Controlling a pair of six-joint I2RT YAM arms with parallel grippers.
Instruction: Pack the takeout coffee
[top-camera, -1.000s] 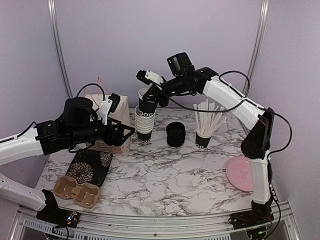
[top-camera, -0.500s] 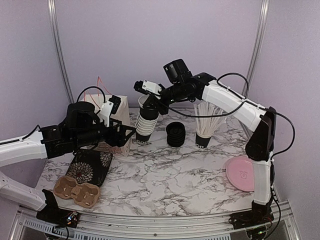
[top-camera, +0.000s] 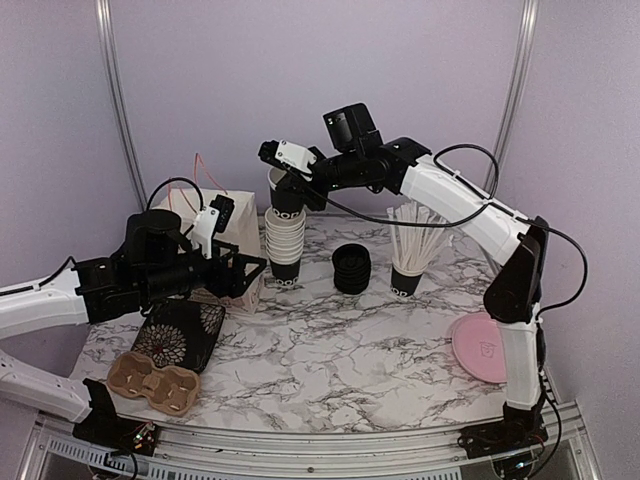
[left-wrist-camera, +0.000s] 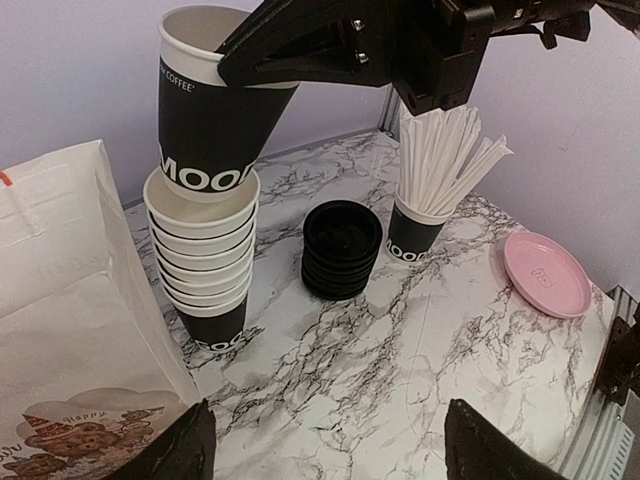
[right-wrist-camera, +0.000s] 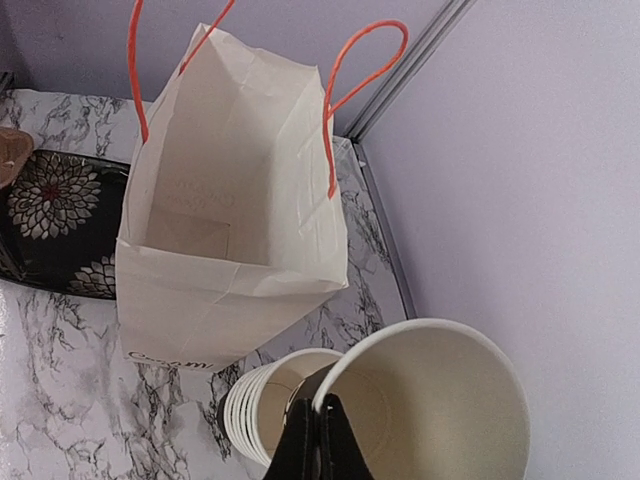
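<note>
While its base hangs just above the stack, cup rim clamped by right hand, left hand spread apart.

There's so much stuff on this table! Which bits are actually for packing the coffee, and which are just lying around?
For the job, likely: black cup in the right gripper, black lids, paper bag, cardboard carrier.
Just lying about for now: cup stack, straws, pink plate, flowered tray.
</note>
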